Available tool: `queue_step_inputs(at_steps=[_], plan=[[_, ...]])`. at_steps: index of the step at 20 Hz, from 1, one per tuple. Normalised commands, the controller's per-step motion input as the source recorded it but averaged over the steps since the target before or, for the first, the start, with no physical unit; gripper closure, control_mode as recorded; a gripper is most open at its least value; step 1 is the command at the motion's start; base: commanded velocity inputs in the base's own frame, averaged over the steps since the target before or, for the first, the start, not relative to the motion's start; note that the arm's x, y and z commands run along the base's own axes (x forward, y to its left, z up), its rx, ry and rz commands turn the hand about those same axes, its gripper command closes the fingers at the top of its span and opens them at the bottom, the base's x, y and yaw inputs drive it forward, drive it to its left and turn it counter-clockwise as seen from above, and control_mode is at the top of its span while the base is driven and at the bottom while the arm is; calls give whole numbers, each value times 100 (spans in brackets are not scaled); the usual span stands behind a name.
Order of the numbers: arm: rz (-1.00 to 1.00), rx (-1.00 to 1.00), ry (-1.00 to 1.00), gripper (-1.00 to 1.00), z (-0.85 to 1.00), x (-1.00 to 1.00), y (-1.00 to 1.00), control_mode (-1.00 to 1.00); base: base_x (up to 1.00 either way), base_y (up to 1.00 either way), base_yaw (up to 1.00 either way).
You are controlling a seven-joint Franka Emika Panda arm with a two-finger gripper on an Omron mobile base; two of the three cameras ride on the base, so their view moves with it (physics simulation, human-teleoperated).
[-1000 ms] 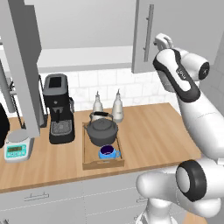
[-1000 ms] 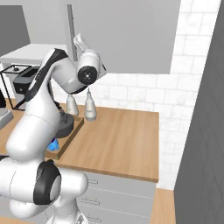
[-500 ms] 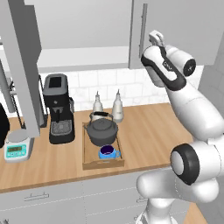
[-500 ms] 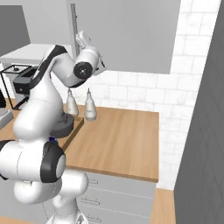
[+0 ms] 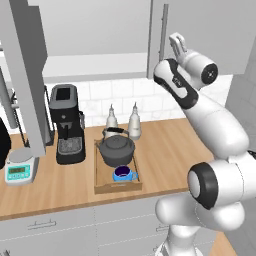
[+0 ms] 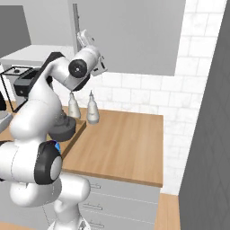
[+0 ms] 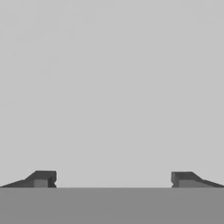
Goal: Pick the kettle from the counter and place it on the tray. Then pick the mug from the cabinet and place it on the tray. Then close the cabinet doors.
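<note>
White tool [image 5: 176, 42] nearer cabinet door [image 5: 200, 30].

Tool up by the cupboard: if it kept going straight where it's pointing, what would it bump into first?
Most likely the grey cabinet door. The open tool points up at it, and the hand view shows flat grey right ahead, though how near is unclear.

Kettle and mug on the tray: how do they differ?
The kettle is squat, dark grey and much the larger; the mug is small and bright blue. The kettle sits at the tray's back end with an arched handle on top; the mug sits nearer the front with a side handle. Both stand upright.
</note>
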Motion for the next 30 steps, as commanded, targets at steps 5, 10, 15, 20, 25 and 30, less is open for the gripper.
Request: queue_step_inputs(at_steps=[5,10,15,20,25,30], plan=[[0,3,18,-100,-9,100,-29,-100,0,0,0],[-2,0,11,-100,-38,88,-13,-100,0,0,0],[-1,6,0,-100,-28,48,-23,-100,0,0,0],[0,1,-4,-100,-1,0,-41,-100,0,0,0],[-4,0,-9,-100,22,-24,-33,-100,0,0,0],[-4,-3,1,-100,49,-72,-19,-100,0,0,0]])
